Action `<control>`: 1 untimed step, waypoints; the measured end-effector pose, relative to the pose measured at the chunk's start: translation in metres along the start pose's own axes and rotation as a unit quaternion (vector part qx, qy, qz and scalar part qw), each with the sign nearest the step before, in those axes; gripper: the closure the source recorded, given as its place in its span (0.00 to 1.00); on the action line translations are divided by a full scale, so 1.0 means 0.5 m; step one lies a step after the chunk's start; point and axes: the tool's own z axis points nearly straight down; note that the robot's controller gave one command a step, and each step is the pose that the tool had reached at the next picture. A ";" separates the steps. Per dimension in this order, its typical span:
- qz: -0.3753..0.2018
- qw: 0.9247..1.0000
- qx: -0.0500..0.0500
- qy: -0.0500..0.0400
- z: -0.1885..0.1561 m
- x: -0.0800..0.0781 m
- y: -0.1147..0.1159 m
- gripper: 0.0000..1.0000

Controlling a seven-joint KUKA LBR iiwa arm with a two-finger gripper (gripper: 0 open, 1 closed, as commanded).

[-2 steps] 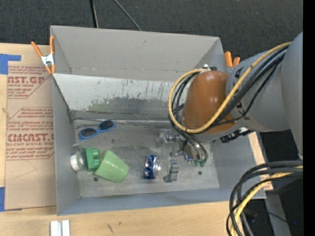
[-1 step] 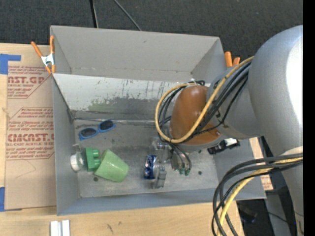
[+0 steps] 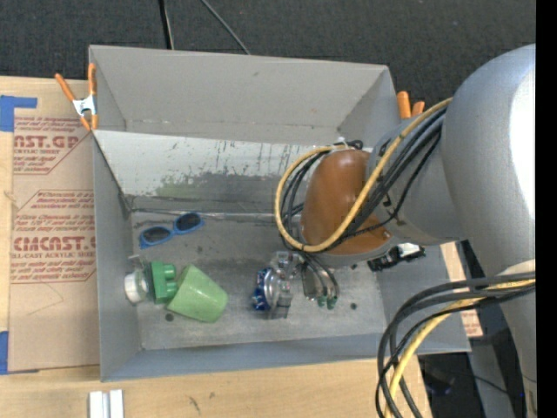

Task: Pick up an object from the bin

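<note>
My gripper point(image 3: 303, 293) hangs low over the bin floor, right of the middle and near the front wall. Its two fingers stand apart and it is open, with bare floor showing between them. A small crumpled blue and silver thing point(image 3: 264, 292) lies right against the outer side of the left finger point(image 3: 282, 287), not between the fingers. Farther left a light green cup point(image 3: 200, 297) lies on its side. Beside the cup lies a small bottle with a dark green cap point(image 3: 150, 283).
Blue sunglasses point(image 3: 170, 229) lie at the back left of the floor. The arm with its orange cover and yellow and black cables hangs over the right part of the bin. The front wall is close to the fingers.
</note>
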 end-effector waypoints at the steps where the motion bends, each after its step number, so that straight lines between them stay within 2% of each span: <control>1: -0.005 1.000 -0.001 -0.005 -0.288 -0.027 -0.028 1.00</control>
